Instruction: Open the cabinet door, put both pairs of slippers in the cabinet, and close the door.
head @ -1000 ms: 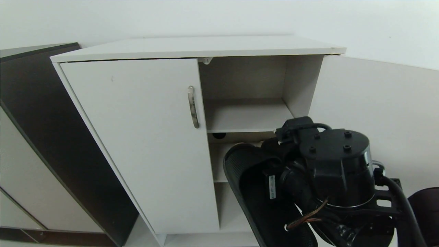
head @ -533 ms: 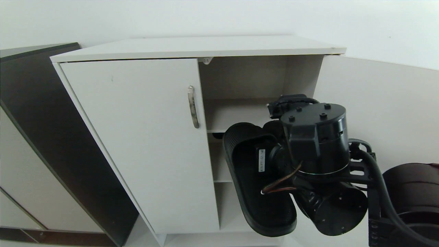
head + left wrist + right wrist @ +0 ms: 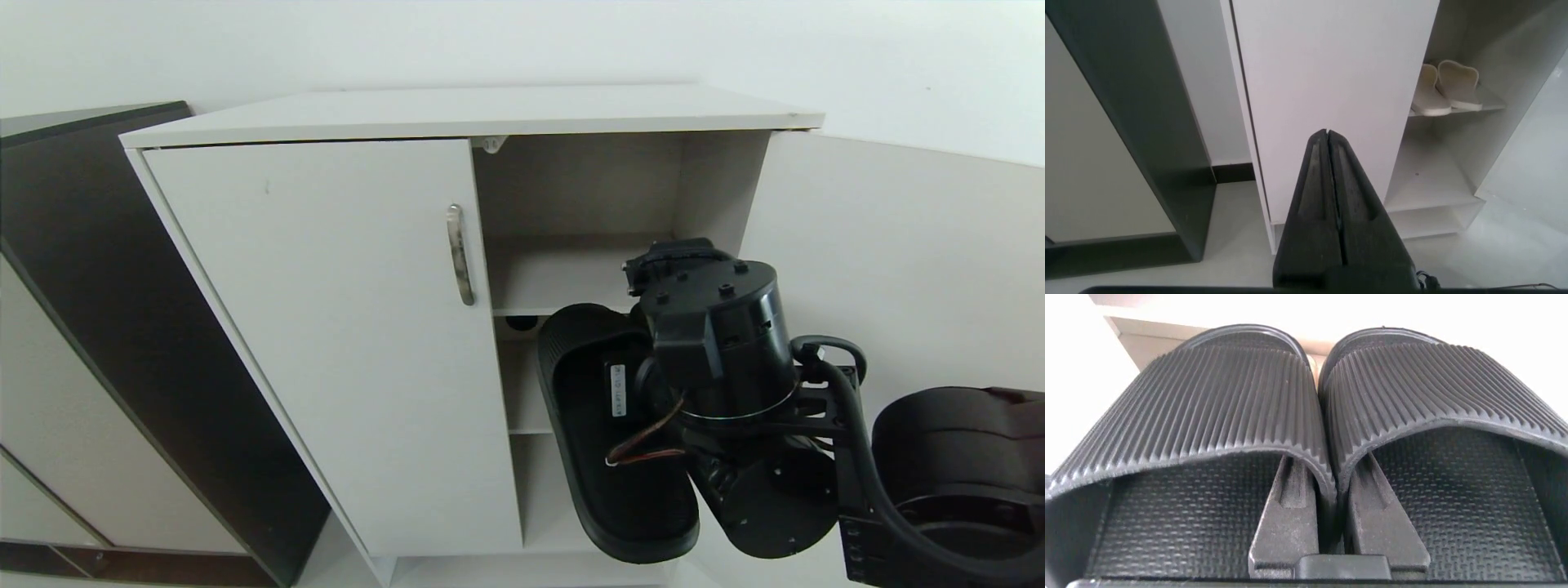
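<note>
Head view: black slippers (image 3: 580, 425) hung before the cabinet's (image 3: 490, 110) open right half, pinched together by right gripper (image 3: 1327, 478). Left gripper (image 3: 1327, 140) was closed and empty, facing the closed door (image 3: 326, 327). White slippers (image 3: 1447, 85) sat on an inner shelf.

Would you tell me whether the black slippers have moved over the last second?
Yes. The black slippers rose against the cabinet; their tips now reach its upper shelf's front edge.

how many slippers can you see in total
4. Two black slippers held together by the right gripper in front of the open cabinet; two white slippers on a cabinet shelf.
</note>
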You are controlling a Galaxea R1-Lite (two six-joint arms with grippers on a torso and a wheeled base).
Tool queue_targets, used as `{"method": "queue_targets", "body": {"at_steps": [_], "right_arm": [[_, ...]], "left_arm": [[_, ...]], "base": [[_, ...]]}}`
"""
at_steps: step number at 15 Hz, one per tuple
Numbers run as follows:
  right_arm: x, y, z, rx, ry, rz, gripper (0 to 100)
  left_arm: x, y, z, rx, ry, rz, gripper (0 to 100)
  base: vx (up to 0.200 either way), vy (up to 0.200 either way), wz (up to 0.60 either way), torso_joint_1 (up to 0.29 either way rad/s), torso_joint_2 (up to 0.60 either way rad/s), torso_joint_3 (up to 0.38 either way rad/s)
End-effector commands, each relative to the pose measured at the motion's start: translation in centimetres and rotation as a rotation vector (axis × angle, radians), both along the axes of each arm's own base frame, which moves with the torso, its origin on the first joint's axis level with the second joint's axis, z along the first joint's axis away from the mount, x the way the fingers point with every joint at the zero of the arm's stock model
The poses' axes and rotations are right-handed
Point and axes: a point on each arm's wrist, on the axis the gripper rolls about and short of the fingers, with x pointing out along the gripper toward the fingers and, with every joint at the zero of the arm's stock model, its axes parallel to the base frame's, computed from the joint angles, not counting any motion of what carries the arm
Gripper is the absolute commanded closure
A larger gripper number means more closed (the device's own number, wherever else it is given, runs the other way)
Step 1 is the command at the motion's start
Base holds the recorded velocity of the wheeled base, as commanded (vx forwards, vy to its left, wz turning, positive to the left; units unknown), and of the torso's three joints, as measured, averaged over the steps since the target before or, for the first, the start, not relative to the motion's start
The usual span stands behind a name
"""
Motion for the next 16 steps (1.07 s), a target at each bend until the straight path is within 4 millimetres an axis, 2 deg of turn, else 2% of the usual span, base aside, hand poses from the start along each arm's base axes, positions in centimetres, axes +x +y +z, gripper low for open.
{"method": "queue_targets", "body": {"at_steps": [1,4,13,16], "right_arm": [[0.04,0.08,0.01,0.002,-0.001,0.001,100],[0.04,0.08,0.01,0.002,-0.001,0.001,100],[0.53,0.59,-0.14,0.029,-0.014,0.001,100],[0.9,1.0,0.23,0.046,-0.023,0.007,100]], "left_arm": [[0.0,0.0,0.0,0.0,0.0,0.0,100],[0.0,0.0,0.0,0.0,0.0,0.0,100],[0.0,0.0,0.0,0.0,0.0,0.0,100],[0.0,0.0,0.0,0.0,0.0,0.0,100]], "base": [[0.0,0.0,0.0,0.0,0.0,0.0],[0.0,0.0,0.0,0.0,0.0,0.0],[0.2,0.0,0.0,0.001,0.0,0.003],[0.0,0.0,0.0,0.0,0.0,0.0]]}}
